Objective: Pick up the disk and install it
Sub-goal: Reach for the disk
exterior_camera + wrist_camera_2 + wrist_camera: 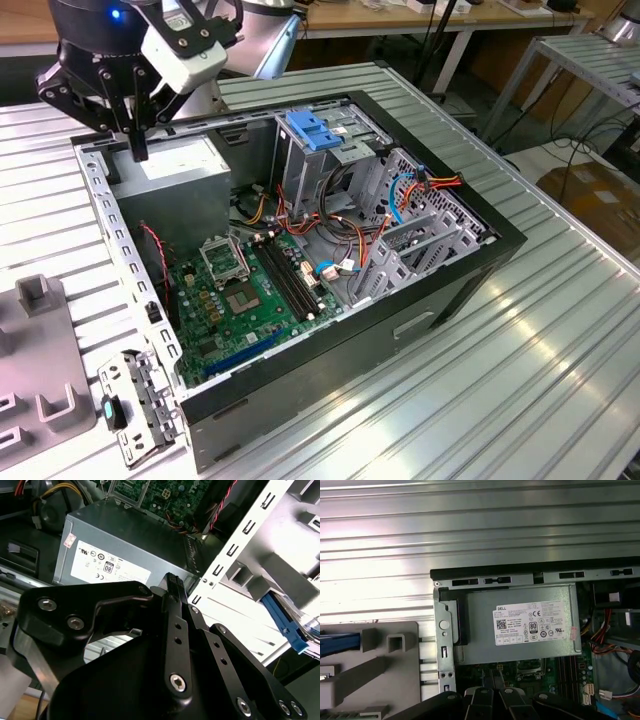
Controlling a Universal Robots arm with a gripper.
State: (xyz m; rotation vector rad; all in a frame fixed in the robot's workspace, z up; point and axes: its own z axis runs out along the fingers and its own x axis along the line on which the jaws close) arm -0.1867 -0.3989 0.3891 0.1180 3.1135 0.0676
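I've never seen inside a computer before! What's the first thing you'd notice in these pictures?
You'd first see the big black computer case lying open on the ribbed metal table, with its green circuit board and tangle of coloured wires showing. Above its corner on the exterior view's left hangs the black robot gripper, near the grey metal power-supply box with a white sticker.
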